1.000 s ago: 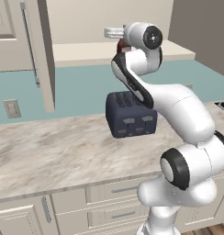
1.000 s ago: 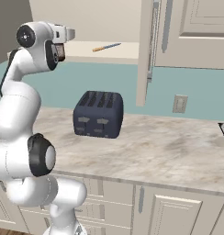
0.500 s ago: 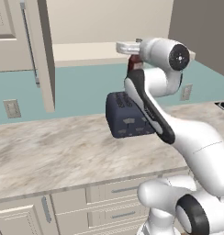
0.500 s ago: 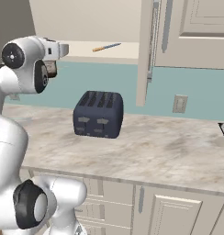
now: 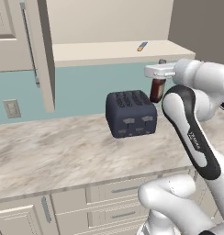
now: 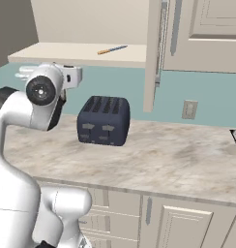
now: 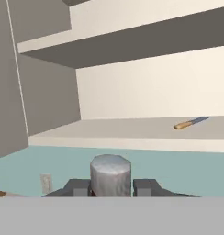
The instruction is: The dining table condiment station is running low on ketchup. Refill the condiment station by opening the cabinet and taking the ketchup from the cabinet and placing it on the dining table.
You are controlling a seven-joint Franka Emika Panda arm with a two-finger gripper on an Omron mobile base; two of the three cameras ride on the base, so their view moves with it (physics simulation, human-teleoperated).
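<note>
While gripper [image 7: 112, 187] pinches ketchup [image 5: 156, 89], marble counter [image 5: 63, 151], toaster [image 5: 131, 113], open cabinet [image 5: 109, 50], teal backsplash [image 5: 81, 89].

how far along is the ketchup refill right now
Done: the cream wall cabinet stands open, and the small dark reddish-brown ketchup bottle is off its beige shelf. In hand: the gripper is shut on the bottle, above the marble-look counter. Left: carrying it to the dining table and setting it down.

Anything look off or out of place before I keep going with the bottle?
Nothing spilled or damaged. The ketchup hangs upright in the gripper, clear of the toaster. One oddity: a knife lies loose on the open cabinet shelf.
</note>
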